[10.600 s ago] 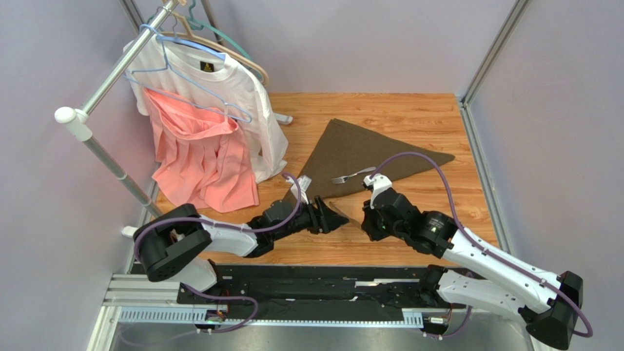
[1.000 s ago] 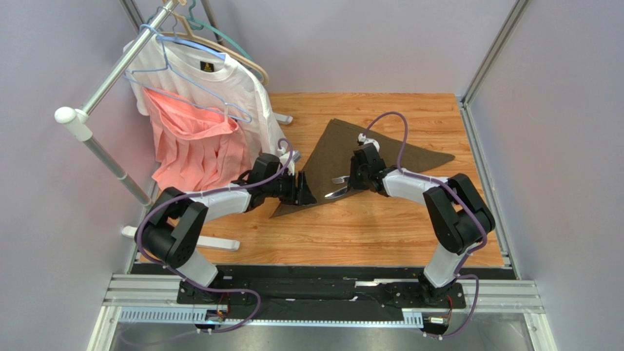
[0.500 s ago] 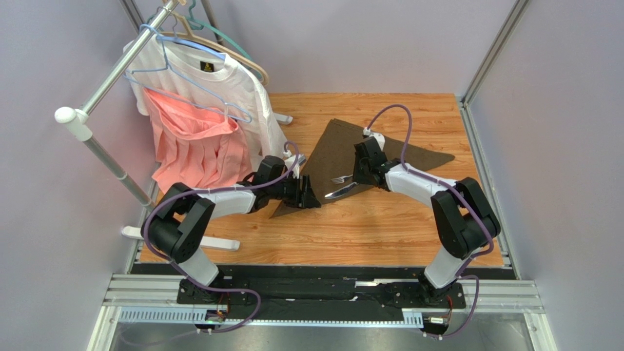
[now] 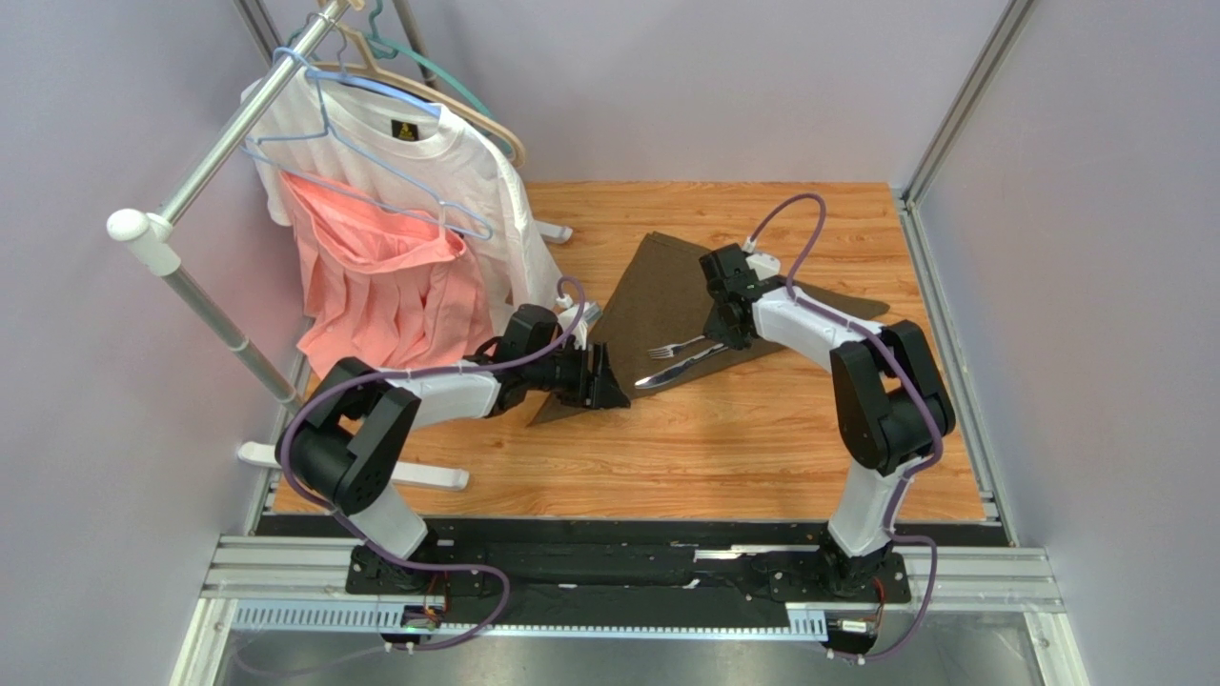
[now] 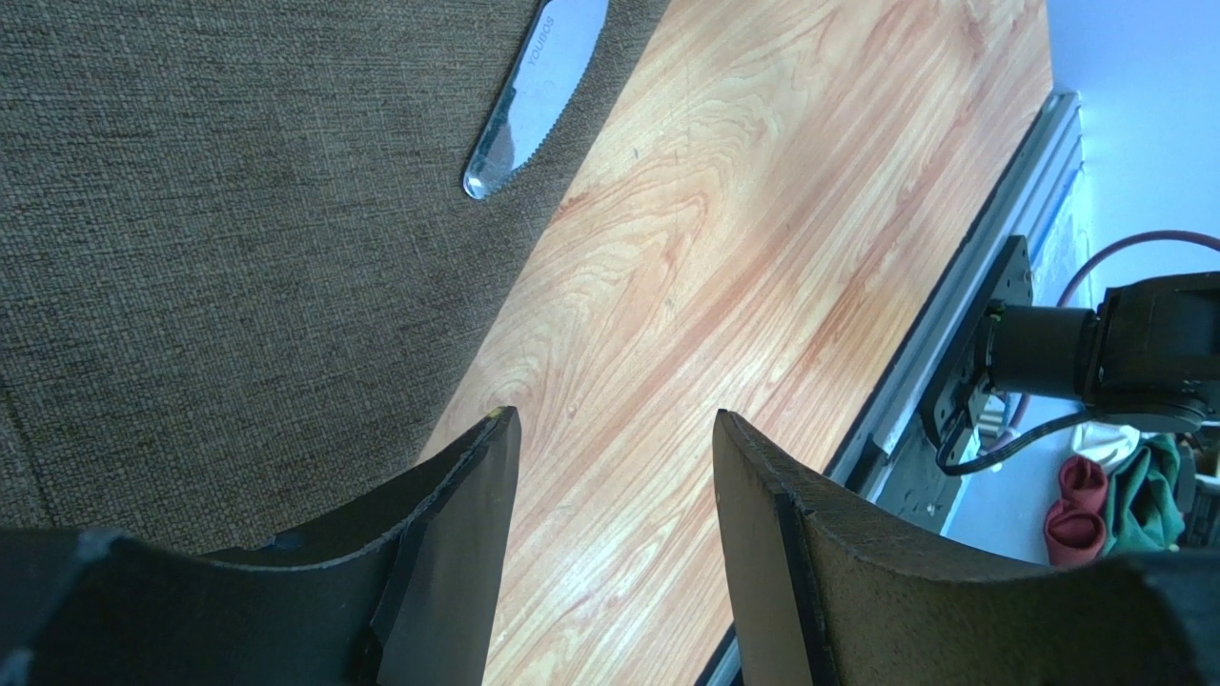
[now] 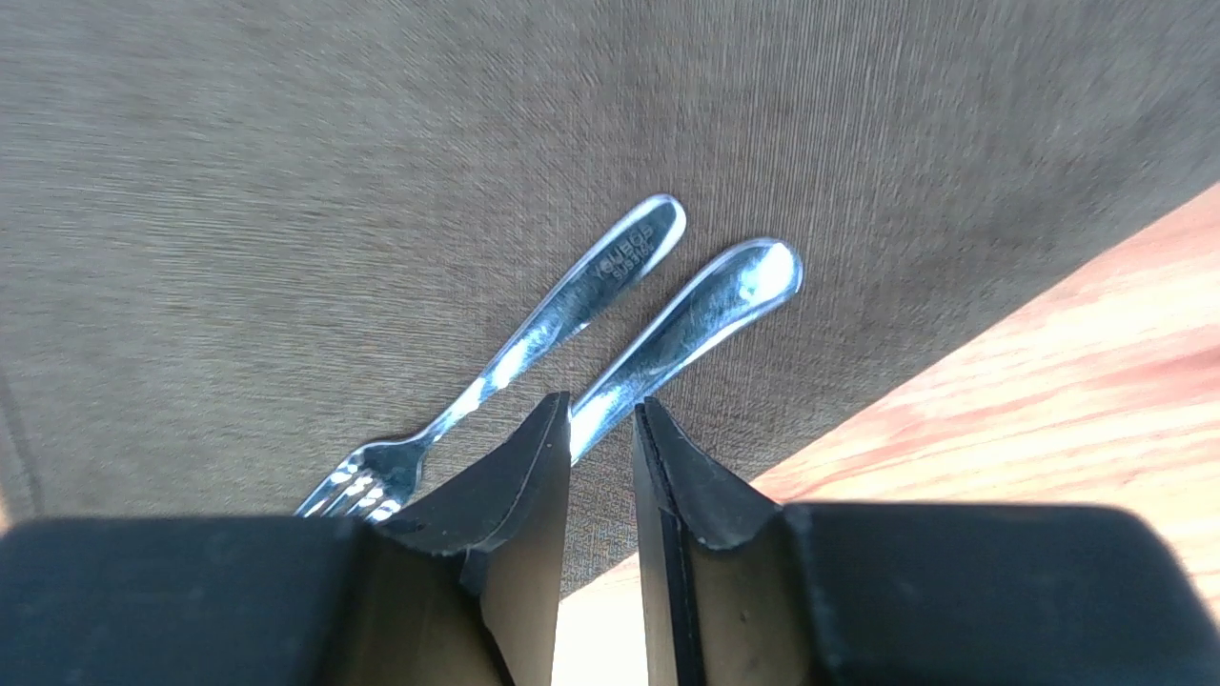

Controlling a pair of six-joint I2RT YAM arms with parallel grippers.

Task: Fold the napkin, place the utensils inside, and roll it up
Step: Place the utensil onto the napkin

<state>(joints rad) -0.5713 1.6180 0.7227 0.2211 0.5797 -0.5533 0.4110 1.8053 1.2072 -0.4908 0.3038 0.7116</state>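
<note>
Napkin (image 4: 652, 293): dark olive-brown woven cloth, folded into a triangle, lying flat at centre, long edge on the near side. Fork (image 4: 679, 346) and knife (image 4: 673, 373): slim silver pieces lying side by side on the napkin, nearly parallel, handles to the right, fork farther, knife tip just inside the cloth's near edge.

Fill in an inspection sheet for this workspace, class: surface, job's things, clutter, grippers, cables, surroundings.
surface: wooden table.
job's things: napkin folded into a triangle; fork and knife side by side on it.
clutter: white T-shirt and pink garment hanging on rack.
grippers: left gripper open at napkin's edge; right gripper narrowly open above knife handle.
cables: purple cable looping along each arm.
surroundings: lavender walls.
</note>
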